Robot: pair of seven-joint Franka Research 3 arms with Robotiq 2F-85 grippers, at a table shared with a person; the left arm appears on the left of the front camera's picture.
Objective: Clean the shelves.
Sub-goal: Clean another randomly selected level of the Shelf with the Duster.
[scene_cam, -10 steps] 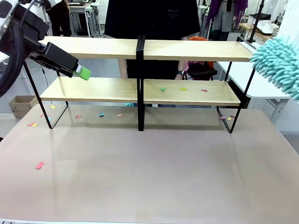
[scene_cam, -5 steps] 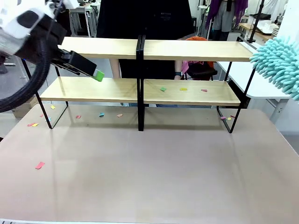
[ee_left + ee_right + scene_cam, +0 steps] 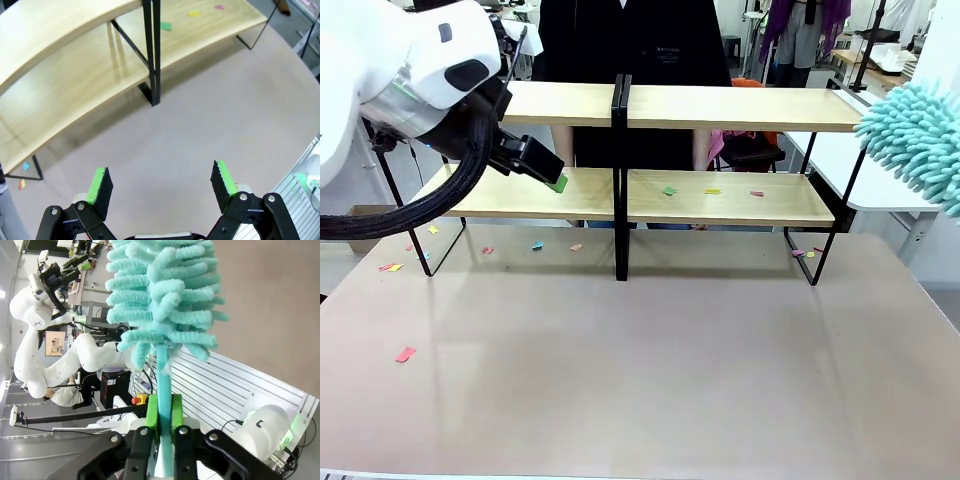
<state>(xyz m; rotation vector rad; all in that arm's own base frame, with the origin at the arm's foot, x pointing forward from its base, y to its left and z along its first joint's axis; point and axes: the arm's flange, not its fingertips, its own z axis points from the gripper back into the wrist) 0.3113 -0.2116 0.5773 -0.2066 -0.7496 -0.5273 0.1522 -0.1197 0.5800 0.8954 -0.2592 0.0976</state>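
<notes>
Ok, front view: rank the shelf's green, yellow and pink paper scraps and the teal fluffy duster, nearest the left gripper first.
1. Green paper scrap, right of centre.
2. Yellow paper scrap, further right.
3. Pink paper scrap, beyond it.
4. Teal fluffy duster, far right.

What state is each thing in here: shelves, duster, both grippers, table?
Shelves: upright, paper scraps on the lower right board.
Duster: gripped by its handle, beside the shelves' right end.
Left gripper: open, empty.
Right gripper: shut on the duster.
Table: paper scraps scattered on it.
</notes>
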